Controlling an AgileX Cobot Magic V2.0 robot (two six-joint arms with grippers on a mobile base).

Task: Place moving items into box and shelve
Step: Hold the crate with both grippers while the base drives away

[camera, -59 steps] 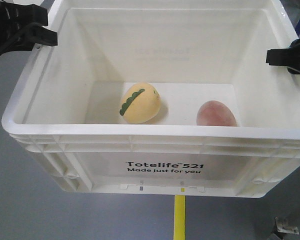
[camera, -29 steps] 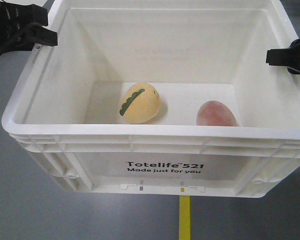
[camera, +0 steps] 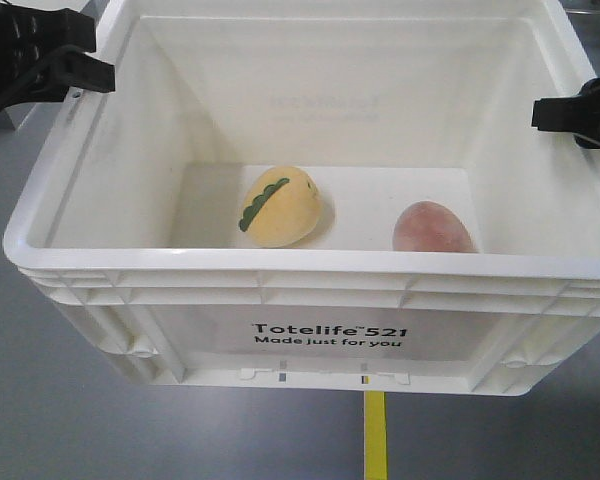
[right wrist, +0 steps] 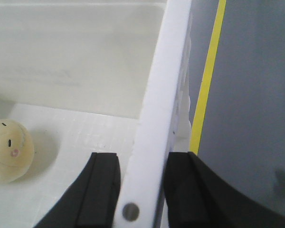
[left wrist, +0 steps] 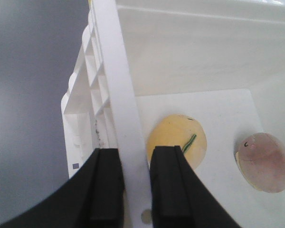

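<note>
The white box, printed "Totelife 521", hangs above the grey floor. Inside lie both moving items: a pale yellow egg with a green scalloped stripe and a reddish-brown egg. My left gripper is shut on the left rim, and my right gripper is shut on the right rim. In the left wrist view the black fingers of the left gripper straddle the rim, with the yellow egg and reddish egg below. The right gripper clamps the rim, with a pale egg at the left.
A yellow floor line runs under the box's front and shows beside the right wall as yellow floor line. Grey floor surrounds the box.
The yellow floor line has slid to the right under the box, and the floor behind has shifted. The box, eggs and both grippers keep their places in the view.
</note>
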